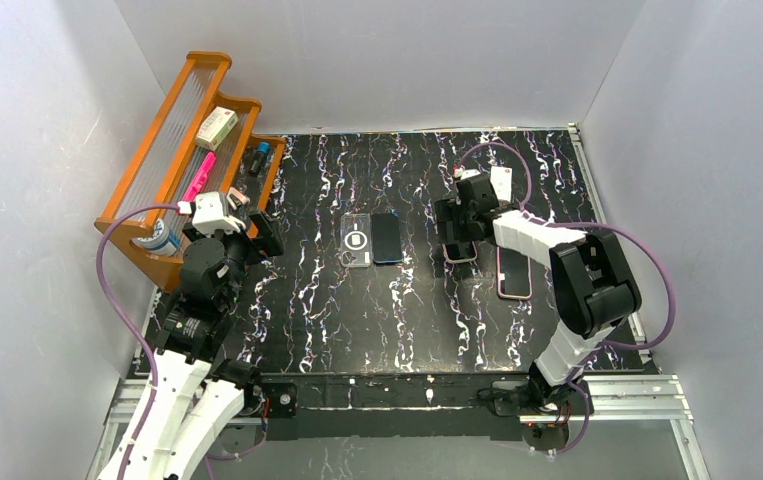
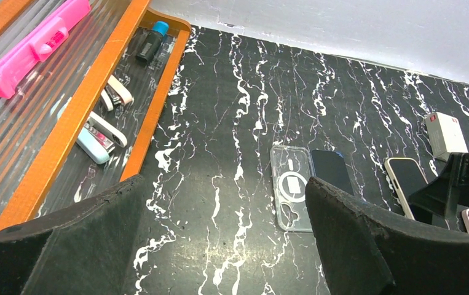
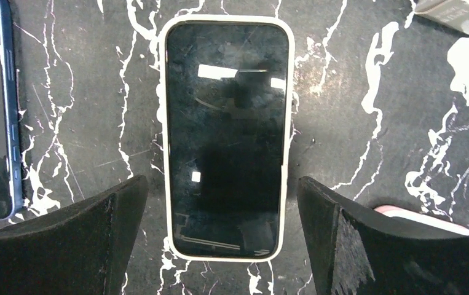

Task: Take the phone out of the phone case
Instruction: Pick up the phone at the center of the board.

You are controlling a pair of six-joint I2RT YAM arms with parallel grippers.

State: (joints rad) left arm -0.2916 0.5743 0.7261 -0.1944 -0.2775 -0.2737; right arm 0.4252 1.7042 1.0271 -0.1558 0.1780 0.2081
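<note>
The left gripper (image 2: 222,187) hangs beside the orange rack (image 1: 172,150), jaws wide apart and empty, well away from the job. Mid-surface (image 1: 407,320) lie a clear case (image 1: 357,241) and a bare blue phone (image 1: 388,238), side by side. Further right the phone (image 3: 225,135) lies flat in its white case (image 3: 163,110), screen up, directly under the right gripper (image 3: 219,184) — much the nearer one. Its jaws are spread and straddle the phone's width, so the long axis runs straight ahead between them.

Likely lab, white-walled booth (image 1: 377,60), marbled table (image 1: 337,310)
</note>
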